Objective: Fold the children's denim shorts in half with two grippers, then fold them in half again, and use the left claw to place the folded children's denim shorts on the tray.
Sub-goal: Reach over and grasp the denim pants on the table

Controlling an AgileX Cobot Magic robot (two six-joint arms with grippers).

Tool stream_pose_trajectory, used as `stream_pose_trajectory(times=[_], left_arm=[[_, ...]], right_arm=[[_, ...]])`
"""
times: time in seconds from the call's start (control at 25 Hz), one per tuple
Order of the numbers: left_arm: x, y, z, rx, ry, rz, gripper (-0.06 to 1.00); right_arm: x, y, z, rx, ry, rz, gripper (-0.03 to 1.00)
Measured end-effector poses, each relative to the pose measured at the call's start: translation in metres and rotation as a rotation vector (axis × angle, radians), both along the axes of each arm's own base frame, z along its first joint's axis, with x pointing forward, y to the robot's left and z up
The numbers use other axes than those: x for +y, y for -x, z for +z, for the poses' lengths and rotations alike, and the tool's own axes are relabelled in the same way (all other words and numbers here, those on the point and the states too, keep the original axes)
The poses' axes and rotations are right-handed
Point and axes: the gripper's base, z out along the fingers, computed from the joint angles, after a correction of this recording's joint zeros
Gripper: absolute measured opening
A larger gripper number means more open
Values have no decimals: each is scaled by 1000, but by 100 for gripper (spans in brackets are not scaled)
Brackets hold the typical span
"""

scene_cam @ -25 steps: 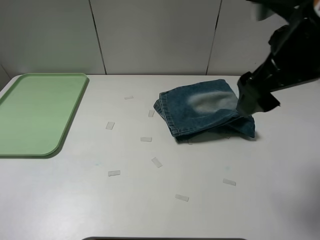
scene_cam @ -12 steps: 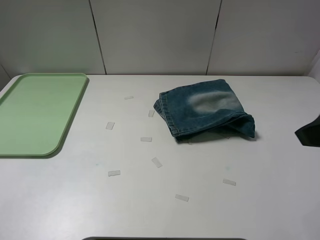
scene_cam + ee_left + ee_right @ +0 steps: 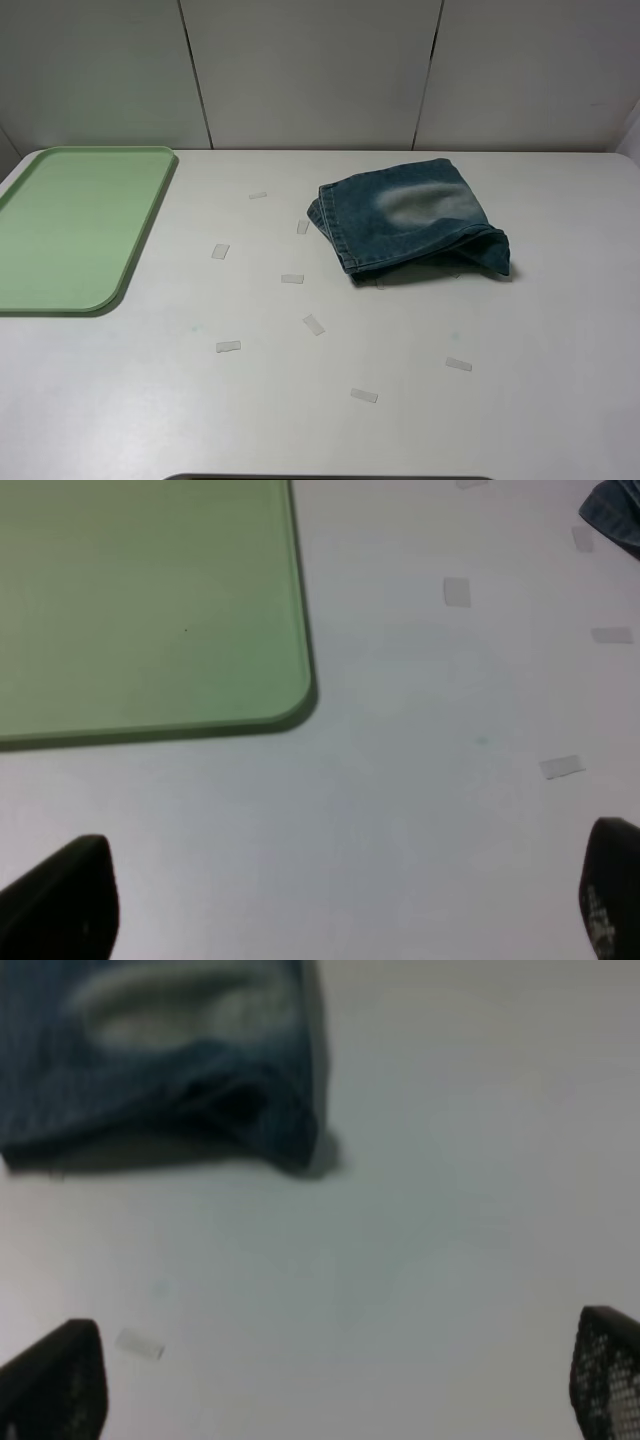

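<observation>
While the children's denim shorts (image 3: 410,215) lay folded toward the bench's far edge, left end effector (image 3: 335,905) and right end effector (image 3: 328,1385) hung spread, empty; judged next: left pinches all layers, carries to tray (image 3: 75,225).

Noted only fingertips (image 3: 60,900) of left gripper (image 3: 335,895): matte black, rounded, one faintly speckled, possibly latticed. Logged right gripper (image 3: 330,1375) tips likewise black, one with fine mesh-like lattice; edges blurred.

tray (image 3: 70,225) at table's (image 3: 520,400) left, shorts (image 3: 410,215) right of centre (well apart)
</observation>
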Motion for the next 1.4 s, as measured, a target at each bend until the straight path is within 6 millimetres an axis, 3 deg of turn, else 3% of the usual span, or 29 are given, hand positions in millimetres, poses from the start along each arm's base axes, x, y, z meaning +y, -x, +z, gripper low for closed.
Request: stream_pose_trajectory(times=[0.36,1.4], left_arm=[[0,0,0,0,0,0,91],[0,0,0,0,0,0,91]], right_arm=[[-2,36,-21,-221,26,-13,70],[-5,37,-21,-234,22,-59,70]])
